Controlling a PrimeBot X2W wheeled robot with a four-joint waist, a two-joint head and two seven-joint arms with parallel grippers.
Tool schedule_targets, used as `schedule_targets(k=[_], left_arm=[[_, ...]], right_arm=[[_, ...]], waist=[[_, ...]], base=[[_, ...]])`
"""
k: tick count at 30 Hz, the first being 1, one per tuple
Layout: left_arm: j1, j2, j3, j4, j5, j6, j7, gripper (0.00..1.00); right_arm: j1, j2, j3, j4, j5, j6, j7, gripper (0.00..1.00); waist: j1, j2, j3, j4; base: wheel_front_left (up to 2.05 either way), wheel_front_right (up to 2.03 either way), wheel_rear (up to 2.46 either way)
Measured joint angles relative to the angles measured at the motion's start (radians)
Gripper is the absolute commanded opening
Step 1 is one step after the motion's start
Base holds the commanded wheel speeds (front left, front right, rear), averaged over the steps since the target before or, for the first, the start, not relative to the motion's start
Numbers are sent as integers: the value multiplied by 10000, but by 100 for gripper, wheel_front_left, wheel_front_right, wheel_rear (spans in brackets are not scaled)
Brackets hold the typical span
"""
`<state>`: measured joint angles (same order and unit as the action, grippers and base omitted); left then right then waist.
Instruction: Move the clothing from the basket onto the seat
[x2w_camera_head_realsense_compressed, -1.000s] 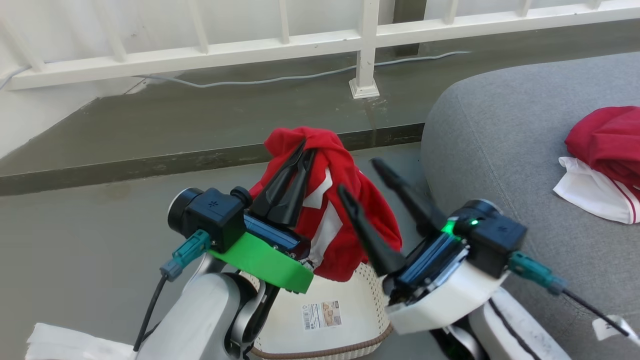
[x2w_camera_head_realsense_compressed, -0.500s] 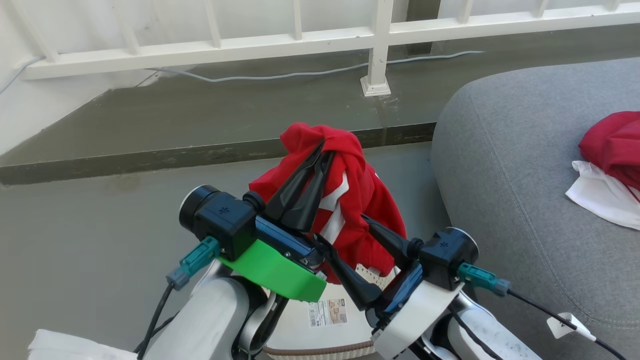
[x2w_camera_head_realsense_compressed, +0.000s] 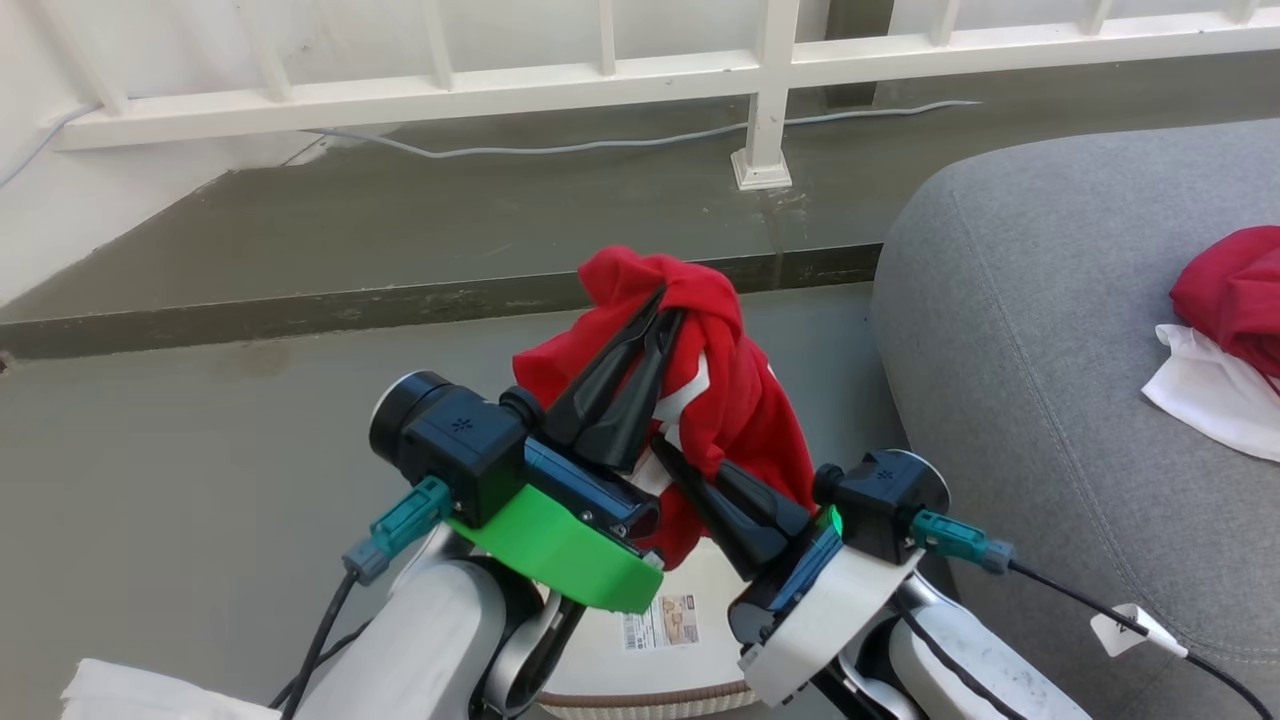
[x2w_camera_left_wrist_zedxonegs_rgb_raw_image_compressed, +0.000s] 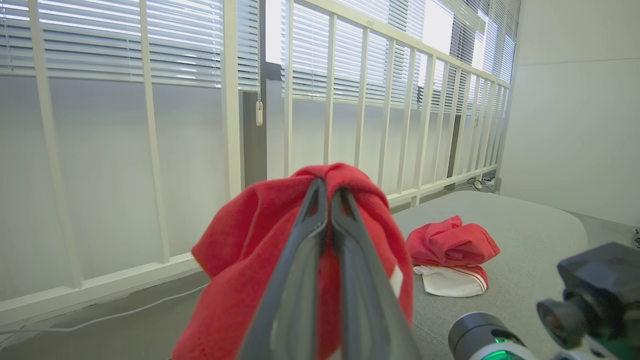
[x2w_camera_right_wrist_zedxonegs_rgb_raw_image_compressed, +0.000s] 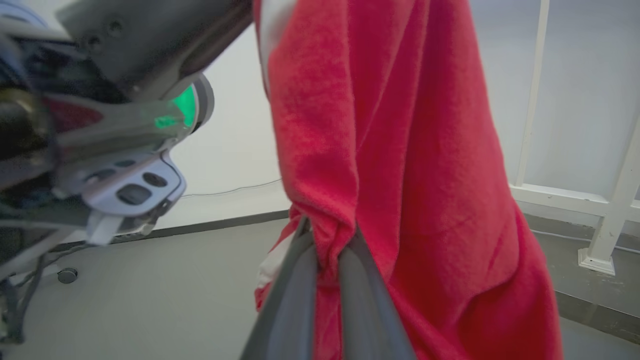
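**Head view.** Red garment: bunched at centre, held above basket at 6 o'clock, clear of the rim. Left claw: closed on topmost fold. Right claw: closed on a lower fold, just beneath. Seat: from 2 to 5 o'clock, rounded edge near the hanging cloth. Second red garment: lying on seat at 3 o'clock. Bare floor at 9 o'clock. Railing at 12, well apart.

**Left wrist view.** Fingers pressed together through crown of cloth, remainder draping down both sides. Seat at 3 o'clock, with broad free surface in front of second red garment.

**Right wrist view.** Fingers pinched on a gathered tuck at centre. Cloth falling from 12 to 5 o'clock.

**Handling, as judged.** Light, limp, not fragile. Likely to sag, swing and trail. Best taken by bunched folds or trim, as here, with two holds to limit slipping. Hem to pass above seat edge. Open room toward 3 o'clock, landing short of second red garment.
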<state>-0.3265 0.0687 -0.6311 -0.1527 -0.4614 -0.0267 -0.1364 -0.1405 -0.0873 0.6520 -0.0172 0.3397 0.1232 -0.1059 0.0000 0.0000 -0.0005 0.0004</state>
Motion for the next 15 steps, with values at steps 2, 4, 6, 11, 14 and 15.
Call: schedule_targets(k=[2, 4, 6, 11, 14, 15], left_arm=[[2, 56, 8, -134, 88, 0, 31, 0], [2, 96, 58, -196, 125, 0, -8, 0], [5, 107, 13, -194, 134, 0, -8, 12], [28, 146, -132, -240, 322, -6, -8, 100], [32, 155, -169, -288, 368, -8, -23, 100], [36, 173, -174, -291, 368, -8, -23, 100]], right_arm=[[-36, 6, 6, 33, 148, 0, -33, 0], [-196, 23, -29, 82, 203, 0, -128, 0], [-293, 38, -151, 109, 228, 0, -213, 0], [-415, -2, -382, 186, 226, 0, -357, 0], [-488, -73, -545, 236, 224, 0, -441, 0], [-550, -86, -606, 238, 224, 0, -447, 0]], waist=[[0, 0, 22, -21], [0, 0, 33, -81], [0, 0, 44, -123], [0, 1, 38, -226], [0, 0, 37, -257], [0, 0, 35, -269]], base=[[0, 0, 0], [0, 0, 0], [0, 0, 0], [0, 0, 0], [0, 0, 0], [0, 0, 0]])
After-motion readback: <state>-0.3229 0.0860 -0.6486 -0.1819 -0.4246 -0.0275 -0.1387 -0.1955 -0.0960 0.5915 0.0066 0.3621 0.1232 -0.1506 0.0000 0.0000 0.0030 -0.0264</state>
